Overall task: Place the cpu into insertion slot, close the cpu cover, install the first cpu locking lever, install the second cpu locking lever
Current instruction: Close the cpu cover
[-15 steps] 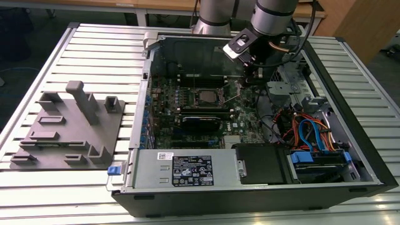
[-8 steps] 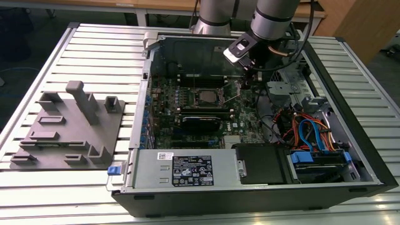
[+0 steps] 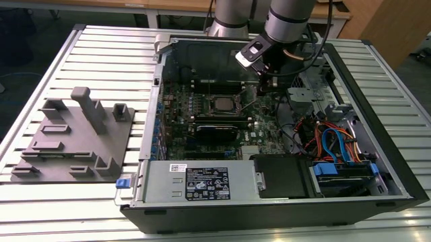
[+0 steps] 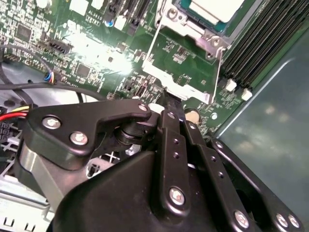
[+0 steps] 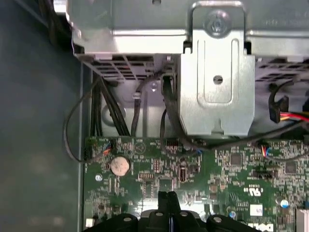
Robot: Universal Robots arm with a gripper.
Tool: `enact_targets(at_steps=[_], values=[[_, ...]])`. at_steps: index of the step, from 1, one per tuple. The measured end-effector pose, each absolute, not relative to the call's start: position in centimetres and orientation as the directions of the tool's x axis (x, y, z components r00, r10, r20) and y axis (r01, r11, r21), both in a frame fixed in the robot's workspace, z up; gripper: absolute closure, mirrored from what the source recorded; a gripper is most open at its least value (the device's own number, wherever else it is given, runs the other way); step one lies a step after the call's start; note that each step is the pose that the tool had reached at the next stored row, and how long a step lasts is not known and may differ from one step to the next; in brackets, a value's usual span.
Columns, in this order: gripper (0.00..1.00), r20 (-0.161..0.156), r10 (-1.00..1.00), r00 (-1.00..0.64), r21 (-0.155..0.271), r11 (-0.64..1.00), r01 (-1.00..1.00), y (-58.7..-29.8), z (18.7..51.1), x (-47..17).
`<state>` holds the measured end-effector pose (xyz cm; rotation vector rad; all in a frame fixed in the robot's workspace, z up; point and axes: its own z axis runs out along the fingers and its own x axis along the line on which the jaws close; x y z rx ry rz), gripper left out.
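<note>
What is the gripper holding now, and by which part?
Nothing, it seems: the gripper has its jaws shut together with nothing between them, near the insertion slot.

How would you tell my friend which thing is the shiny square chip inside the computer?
Find the big open black metal computer case and look down at the green circuit board on its floor. Near the board's middle sits a small flat silvery-grey square chip in a metal-rimmed socket. Its neighbours are long, narrow black slots; the chip is square and pale.
</note>
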<state>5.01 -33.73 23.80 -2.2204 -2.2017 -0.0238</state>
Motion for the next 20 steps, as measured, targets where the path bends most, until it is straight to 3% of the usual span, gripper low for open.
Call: enact_targets(at_steps=[20], values=[[0.89, 0.021, 1.0, 0.008, 0.0, -0.008, 1.0, -33.72, 23.8, 4.41]])
